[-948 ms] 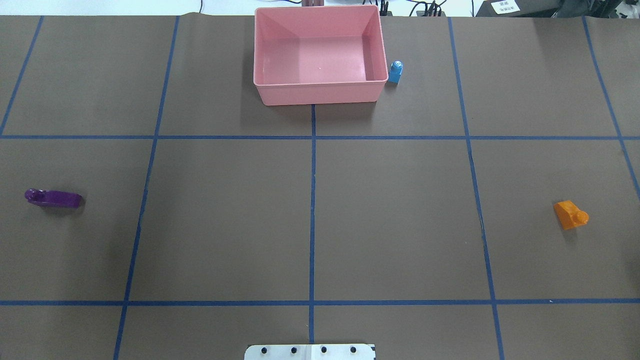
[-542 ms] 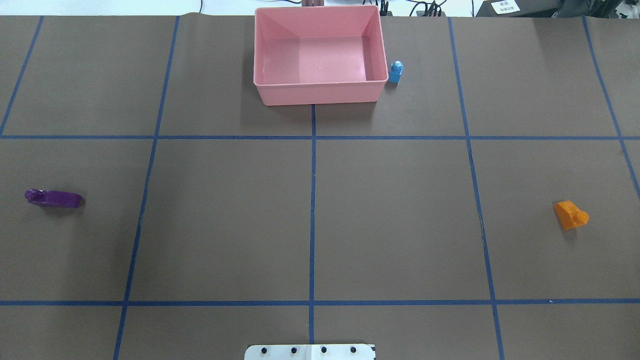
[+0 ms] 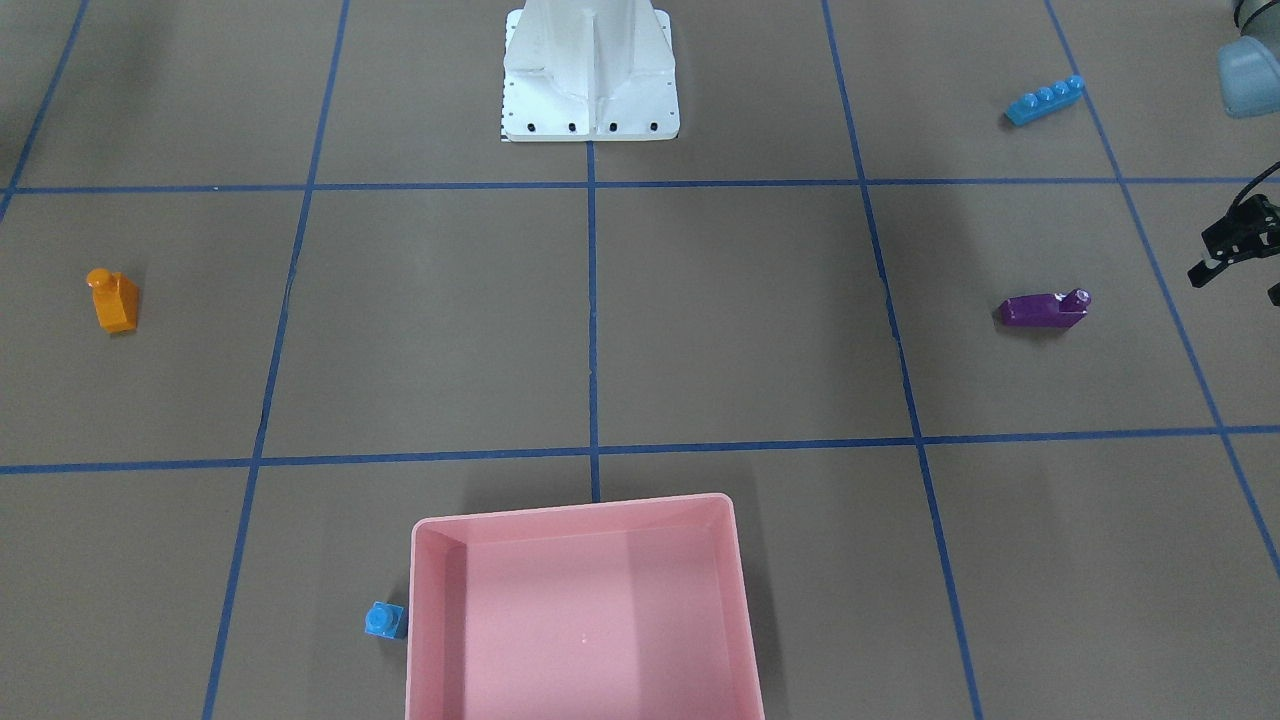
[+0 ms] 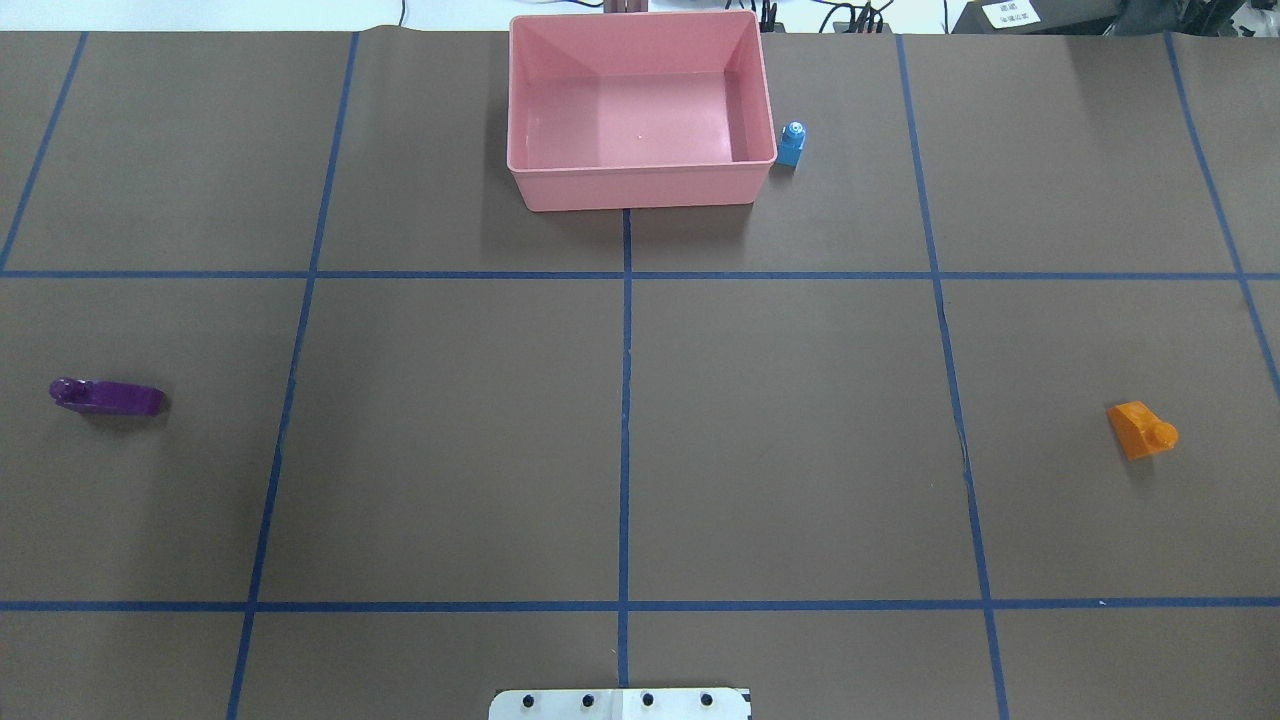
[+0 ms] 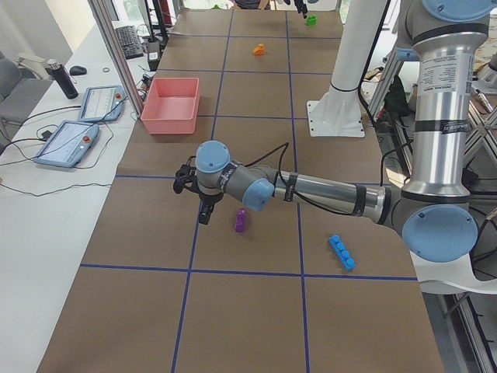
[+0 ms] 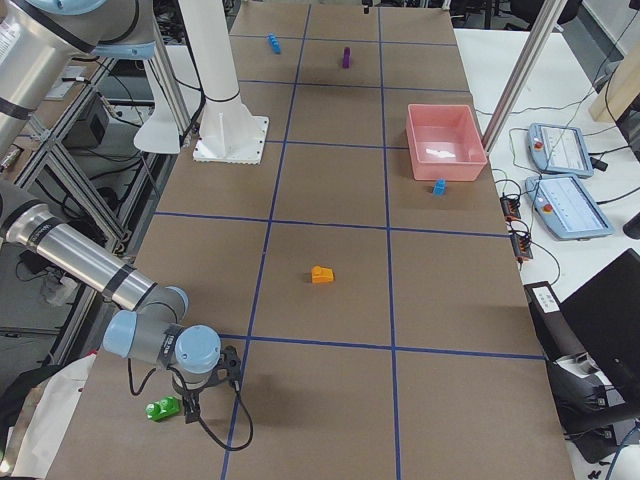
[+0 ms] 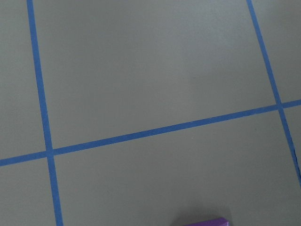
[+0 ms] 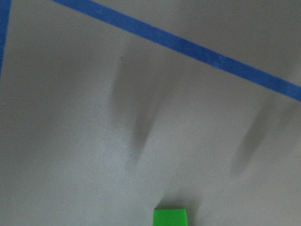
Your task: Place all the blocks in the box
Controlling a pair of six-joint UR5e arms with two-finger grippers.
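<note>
The box is a shallow pink plastic tray with rounded corners, far larger than any block. It sits on the brown bench at the top centre of the overhead view. All five blocks lie on the bench outside it:

- **Tiny blue block**: one stud, standing just beside the box's right wall.
- **Purple block**: sloped, lying at the far left of that frame.
- **Orange block**: sloped, lying at the far right.
- **Long blue block**: four studs, at the upper right of the front-facing view.
- **Green block**: at the lower left of the right-side view.

The left claw hangs over the bench near the purple block, in the middle of the left-side view. It is open. The right claw is just beside the green block, and it is open too.

Blue tape lines divide the bench into squares. The white robot base sits at the bottom centre of the overhead view, well apart from the box. Two tablets rest on a side table at the left of the left-side view.

In all there is one box, five blocks, two claws and two tablets
</note>
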